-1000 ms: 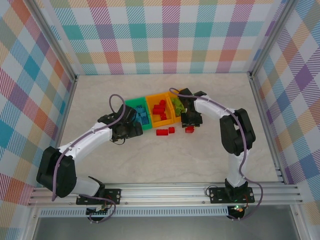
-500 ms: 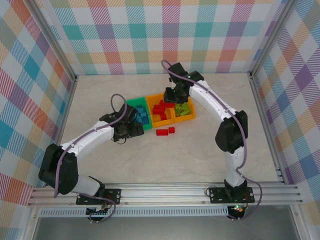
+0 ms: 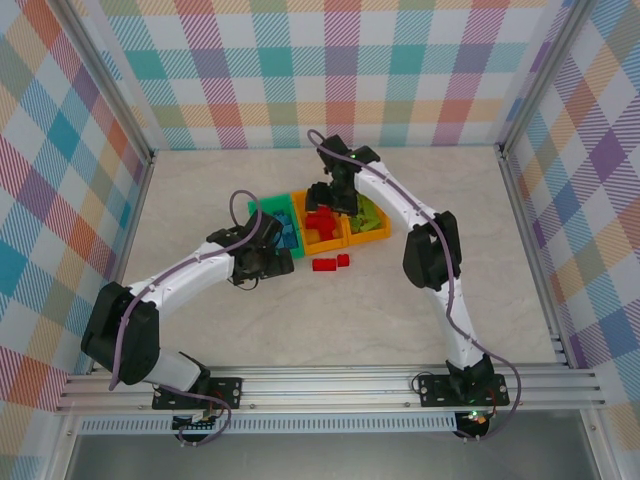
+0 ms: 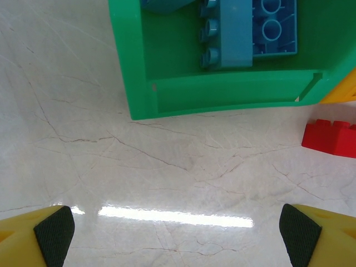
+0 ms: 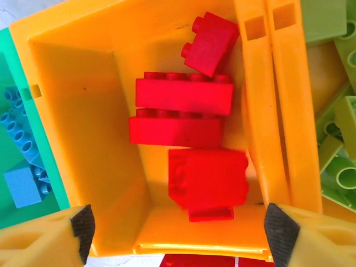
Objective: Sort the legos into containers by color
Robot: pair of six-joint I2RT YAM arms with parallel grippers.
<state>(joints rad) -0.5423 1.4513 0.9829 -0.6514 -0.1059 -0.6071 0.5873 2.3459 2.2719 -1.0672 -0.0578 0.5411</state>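
Overhead, catches the right gripper (image 3: 325, 200) poised above the middle orange bin (image 3: 300, 218), swung there within the last second from the tabletop in front of the right orange bin (image 3: 372, 236). Leaves the left gripper (image 3: 272, 262) low at the near edge of the green bin (image 3: 258, 208), with two red bricks (image 3: 330, 263) lying unsorted on the table (image 3: 300, 320) just in front of the bins.

From the left wrist, shows yellow fingers (image 4: 54, 233) spread wide over bare marble, gripping nothing. Takes in blue bricks (image 4: 245, 33) inside the green bin ahead and a stray red brick (image 4: 331, 139) at the right edge.

From the right wrist, looks straight down into the middle orange bin. Finds the jaws parted, freshly opened after a tight clamp, and a blurred red brick (image 5: 207, 186) apparently dropping among the reds already inside. Glimpses lime green bricks (image 5: 334, 111) next door. Probably means one more red sorted, two to go.
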